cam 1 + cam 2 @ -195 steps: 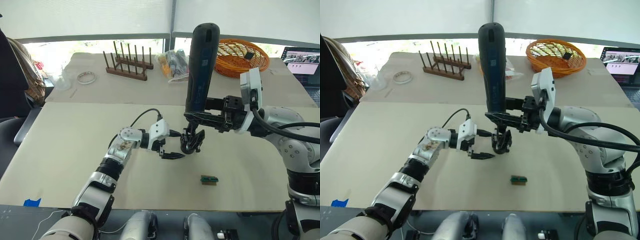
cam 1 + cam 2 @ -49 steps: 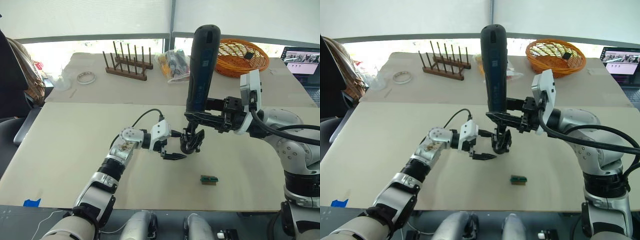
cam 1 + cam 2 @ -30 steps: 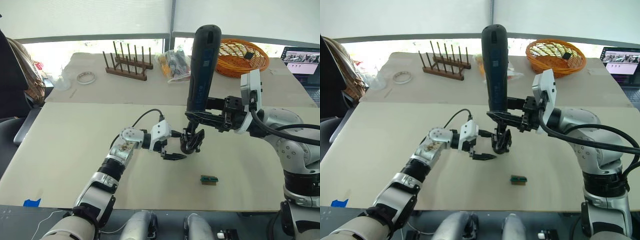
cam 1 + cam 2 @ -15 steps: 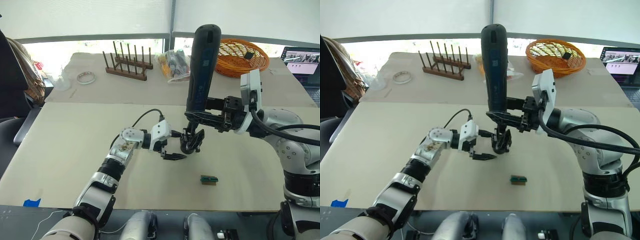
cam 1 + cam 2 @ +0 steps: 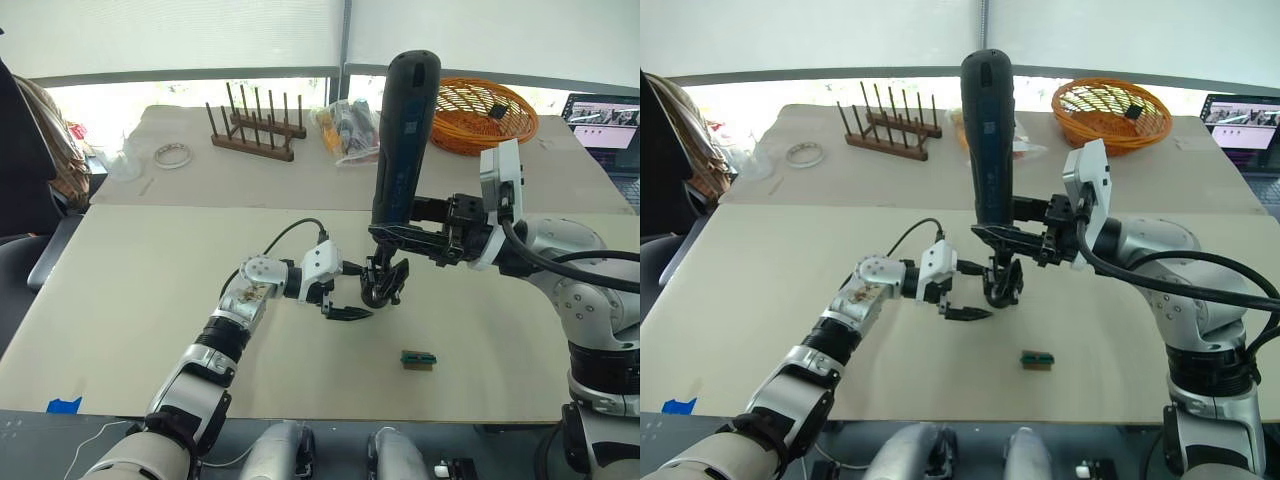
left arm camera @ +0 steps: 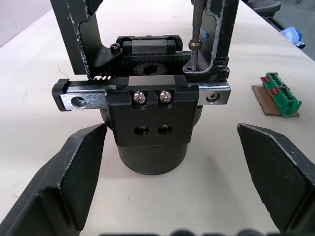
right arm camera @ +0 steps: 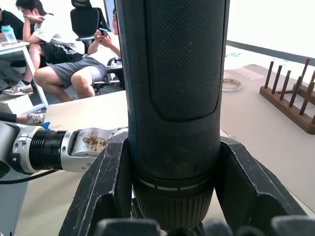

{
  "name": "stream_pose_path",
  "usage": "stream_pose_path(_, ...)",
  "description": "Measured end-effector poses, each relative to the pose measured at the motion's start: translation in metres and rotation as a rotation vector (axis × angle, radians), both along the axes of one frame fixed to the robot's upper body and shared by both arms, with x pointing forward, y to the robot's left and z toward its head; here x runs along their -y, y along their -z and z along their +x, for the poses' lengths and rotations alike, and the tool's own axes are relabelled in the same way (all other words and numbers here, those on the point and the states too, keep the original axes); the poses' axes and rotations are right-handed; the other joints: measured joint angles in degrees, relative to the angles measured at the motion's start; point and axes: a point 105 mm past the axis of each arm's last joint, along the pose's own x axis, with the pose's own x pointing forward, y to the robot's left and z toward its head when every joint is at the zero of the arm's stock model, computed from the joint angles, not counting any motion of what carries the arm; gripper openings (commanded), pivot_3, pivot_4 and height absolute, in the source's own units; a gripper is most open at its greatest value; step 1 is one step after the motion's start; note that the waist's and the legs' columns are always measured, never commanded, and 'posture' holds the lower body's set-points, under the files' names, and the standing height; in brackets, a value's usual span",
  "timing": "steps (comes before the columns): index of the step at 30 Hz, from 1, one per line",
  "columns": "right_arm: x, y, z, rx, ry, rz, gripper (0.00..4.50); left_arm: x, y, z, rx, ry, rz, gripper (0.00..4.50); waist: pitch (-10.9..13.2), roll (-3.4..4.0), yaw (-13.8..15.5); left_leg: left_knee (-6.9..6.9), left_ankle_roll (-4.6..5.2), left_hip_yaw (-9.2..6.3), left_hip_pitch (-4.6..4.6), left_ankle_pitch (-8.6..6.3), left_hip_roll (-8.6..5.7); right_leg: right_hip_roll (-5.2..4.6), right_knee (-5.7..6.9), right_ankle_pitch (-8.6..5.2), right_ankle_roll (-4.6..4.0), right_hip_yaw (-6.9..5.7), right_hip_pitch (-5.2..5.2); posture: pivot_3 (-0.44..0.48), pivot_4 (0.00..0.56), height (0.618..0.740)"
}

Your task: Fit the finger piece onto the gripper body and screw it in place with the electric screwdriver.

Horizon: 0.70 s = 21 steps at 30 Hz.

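Note:
The gripper body point(image 6: 150, 123), a black block with a toothed rail and metal screws, stands on the table's beige mat. A black finger piece point(image 6: 222, 34) rises from the rail's end. My right gripper point(image 5: 402, 236) is shut on the electric screwdriver point(image 5: 403, 130) and holds it upright. The thin bit point(image 6: 195, 29) comes down onto the foot of that finger piece. My left gripper point(image 6: 170, 126) is open, and its fingers point(image 6: 74, 177) flank the body without touching it. A second black upright point(image 6: 78, 34) stands on the rail's other end.
A small green-and-black block point(image 5: 419, 359) lies on the mat close in front of the body. At the back stand a wooden peg rack point(image 5: 255, 130), a clear bag of items point(image 5: 348, 130), an orange basket point(image 5: 485, 110), a tape ring point(image 5: 172, 155) and a laptop point(image 5: 605, 120). People sit beyond the table point(image 7: 64, 54).

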Motion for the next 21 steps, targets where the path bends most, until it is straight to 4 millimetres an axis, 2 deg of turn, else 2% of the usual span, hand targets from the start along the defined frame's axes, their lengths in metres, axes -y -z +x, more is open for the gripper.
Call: stream_pose_path(21,0.0000,0.0011,0.0015,0.007,0.010,-0.007,1.95,0.0007,-0.0002,0.0003,0.001,-0.003,-0.003,4.50,0.0,0.00,0.0,0.00,0.00,0.00,0.00,0.00,-0.01,0.00,0.01,0.00,0.00,0.00,0.00,0.000,0.150,0.740)
